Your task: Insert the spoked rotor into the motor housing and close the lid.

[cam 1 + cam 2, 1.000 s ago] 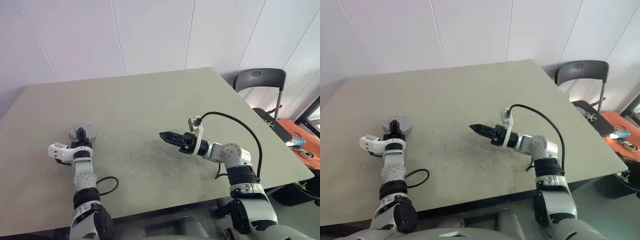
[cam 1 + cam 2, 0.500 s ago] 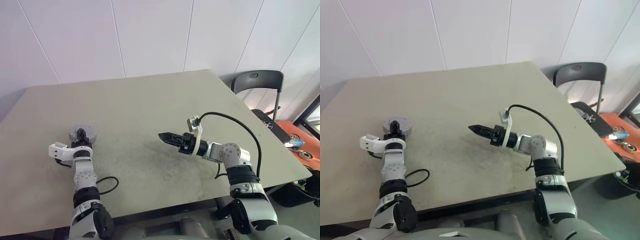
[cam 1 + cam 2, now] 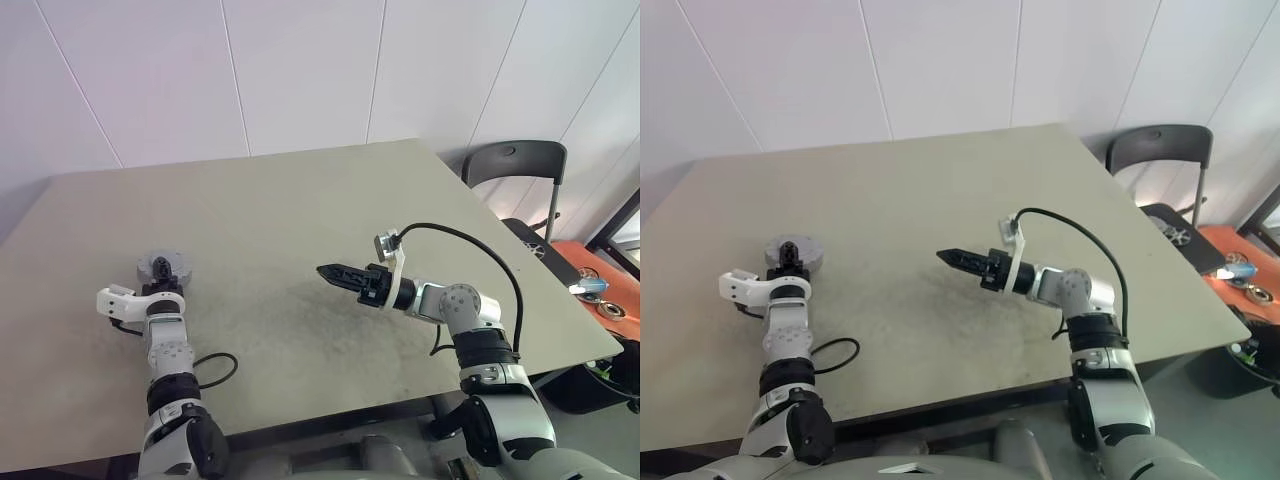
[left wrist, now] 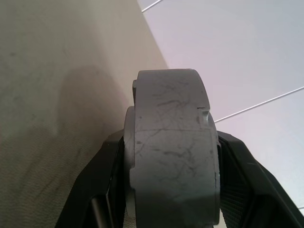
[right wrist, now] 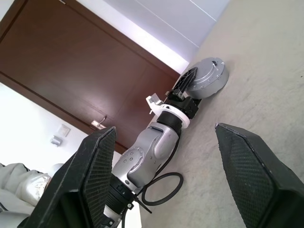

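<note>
Grey motor housing (image 4: 171,152) — in left gripper (image 3: 161,268)

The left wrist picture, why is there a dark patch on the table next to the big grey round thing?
In the left wrist view that patch is a soft shadow on the table, cast beside the closed motor housing gripped between the left gripper's fingers. In the left eye view the light is even, with no glare.

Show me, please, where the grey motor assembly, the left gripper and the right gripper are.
grey motor assembly (image 4: 171,152): left wrist view, its grey side wall.
left gripper (image 3: 162,266): left eye view, between the fingertips.
right gripper (image 3: 326,270): left eye view, between the fingertips.
</note>
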`<state>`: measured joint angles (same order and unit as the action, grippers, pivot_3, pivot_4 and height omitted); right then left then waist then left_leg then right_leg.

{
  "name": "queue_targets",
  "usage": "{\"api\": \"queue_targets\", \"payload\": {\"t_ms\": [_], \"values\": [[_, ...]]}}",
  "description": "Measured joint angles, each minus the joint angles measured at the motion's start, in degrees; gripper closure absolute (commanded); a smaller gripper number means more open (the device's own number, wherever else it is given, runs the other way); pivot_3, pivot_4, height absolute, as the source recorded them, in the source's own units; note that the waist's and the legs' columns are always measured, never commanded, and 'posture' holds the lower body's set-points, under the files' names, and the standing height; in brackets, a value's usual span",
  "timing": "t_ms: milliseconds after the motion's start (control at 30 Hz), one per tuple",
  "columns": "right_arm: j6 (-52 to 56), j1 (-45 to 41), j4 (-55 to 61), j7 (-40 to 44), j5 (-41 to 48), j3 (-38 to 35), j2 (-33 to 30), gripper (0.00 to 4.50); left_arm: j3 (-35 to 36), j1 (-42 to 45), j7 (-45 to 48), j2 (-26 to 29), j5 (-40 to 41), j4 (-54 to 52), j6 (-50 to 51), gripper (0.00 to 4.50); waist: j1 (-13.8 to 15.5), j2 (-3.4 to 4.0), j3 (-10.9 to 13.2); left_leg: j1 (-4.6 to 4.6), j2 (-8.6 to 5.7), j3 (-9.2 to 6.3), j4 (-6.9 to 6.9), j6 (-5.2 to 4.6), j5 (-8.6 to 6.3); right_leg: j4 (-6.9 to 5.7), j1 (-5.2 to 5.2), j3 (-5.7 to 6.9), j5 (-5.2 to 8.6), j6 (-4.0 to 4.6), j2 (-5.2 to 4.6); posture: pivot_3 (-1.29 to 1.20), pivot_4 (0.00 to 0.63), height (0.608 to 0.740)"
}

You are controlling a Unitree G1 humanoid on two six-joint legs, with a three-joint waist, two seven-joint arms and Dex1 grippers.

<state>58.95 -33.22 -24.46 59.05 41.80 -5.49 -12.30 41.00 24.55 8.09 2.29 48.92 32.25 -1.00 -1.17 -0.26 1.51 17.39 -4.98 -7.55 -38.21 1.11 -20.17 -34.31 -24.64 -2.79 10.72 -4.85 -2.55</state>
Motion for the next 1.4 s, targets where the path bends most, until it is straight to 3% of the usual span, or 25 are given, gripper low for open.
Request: {"api": "queue_targets", "payload": {"t_ms": [1067,1300,1400], "values": [[-0.98,-0.49,-0.05,1.17,-0.4,0.62,-0.02,1.02,-0.84,-0.79,0.1,0.97,-0.76,0.56,-3.16,2.39,0.06,-0.01,0.0,0.01,0.01,-0.01,0.01,0.0,0.0,0.02,0.0,0.0,0.0,0.0,0.0,0.0,0.0,0.74],[-1.48,-0.63,-0.67,1.72,-0.87,0.8,-0.05,0.99,-0.09,0.15,-2.33,1.12,-0.55,0.59,-3.69,0.15,0.09,0.08,-0.05,-0.03,0.02,-0.01,0.01,0.01,0.01,-0.01,0.02,0.01,0.0,0.0,0.01,0.0,0.0,0.74],[-1.56,-0.64,-0.7,1.77,-1.04,0.81,-0.05,0.99,0.27,1.36,-4.26,1.69,-0.77,2.31,-5.01,0.04,-0.07,0.28,-0.18,-0.14,0.06,-0.01,0.02,0.06,0.03,-0.02,0.07,0.0,-0.01,0.01,0.08,0.0,0.0,0.74]]}}
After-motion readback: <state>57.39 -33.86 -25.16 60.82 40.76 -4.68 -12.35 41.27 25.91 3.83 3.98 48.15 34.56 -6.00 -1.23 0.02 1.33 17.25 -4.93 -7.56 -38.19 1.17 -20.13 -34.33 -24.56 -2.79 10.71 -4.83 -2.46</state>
